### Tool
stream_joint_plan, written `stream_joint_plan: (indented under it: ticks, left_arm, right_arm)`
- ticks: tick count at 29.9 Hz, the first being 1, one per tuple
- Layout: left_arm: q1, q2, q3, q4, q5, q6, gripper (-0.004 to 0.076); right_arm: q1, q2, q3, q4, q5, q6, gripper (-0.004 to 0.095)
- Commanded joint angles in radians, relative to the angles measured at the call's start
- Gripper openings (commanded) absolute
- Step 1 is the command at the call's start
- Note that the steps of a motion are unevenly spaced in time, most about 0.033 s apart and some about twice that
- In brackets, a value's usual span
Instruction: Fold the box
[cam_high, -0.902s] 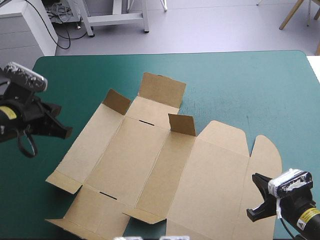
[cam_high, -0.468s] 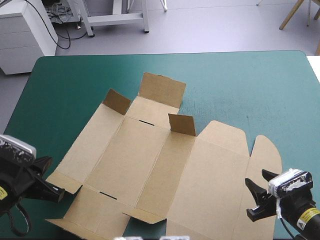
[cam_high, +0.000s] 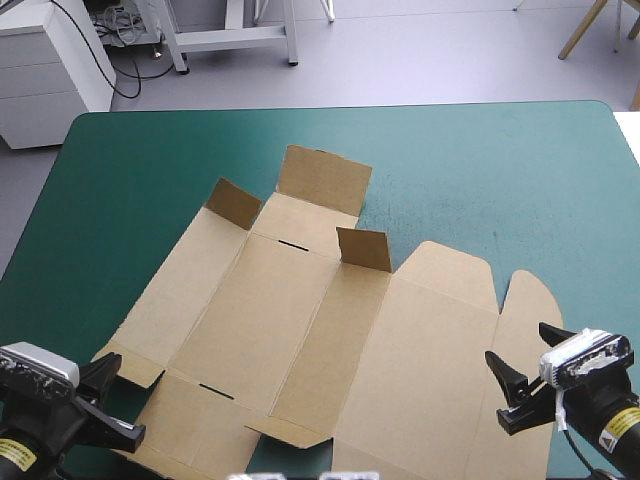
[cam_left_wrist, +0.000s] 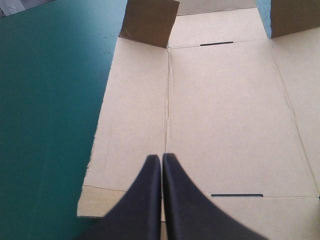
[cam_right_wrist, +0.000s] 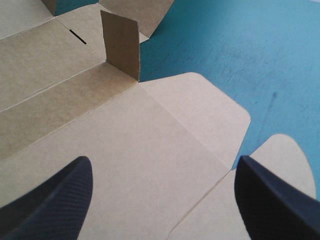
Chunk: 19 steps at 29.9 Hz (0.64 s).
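box (cam_high: 330, 330): flat brown sheet, mid-table and running to the near edge, a few small flaps (cam_high: 363, 250) standing up at its far side
left gripper (cam_left_wrist: 161, 157): my fingers are pressed together, over the box's near-left corner
right gripper (cam_right_wrist: 162, 165): my fingers are wide apart, over the near-right panel
cover (cam_high: 480, 170): teal-green, bare on the far and right sides, loads of room

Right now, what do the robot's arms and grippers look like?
The left gripper and right gripper each have two broad black fingers, curved like fins. The right one's look smooth. The left arm and right arm are black, each with a yellow label.
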Motion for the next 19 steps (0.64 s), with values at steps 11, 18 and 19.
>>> stream_joint_plan:
  ticks: [11, 18, 19]
  left_arm:
    - [-0.007, -0.093, 0.048, -0.041, -0.089, -0.020, -0.0010]
    - [-0.007, -0.097, 0.048, -0.041, -0.102, -0.020, -0.0010]
    - [-0.007, -0.097, 0.048, -0.041, -0.102, -0.020, -0.0010]
  right_arm:
    - [0.000, 0.536, -0.463, 0.039, 0.061, -0.268, 0.0731]
    - [0.000, 0.858, -0.752, 0.110, 0.208, -0.419, 0.0730]
    - [0.000, 0.903, -0.794, 0.122, 0.222, -0.440, 0.0731]
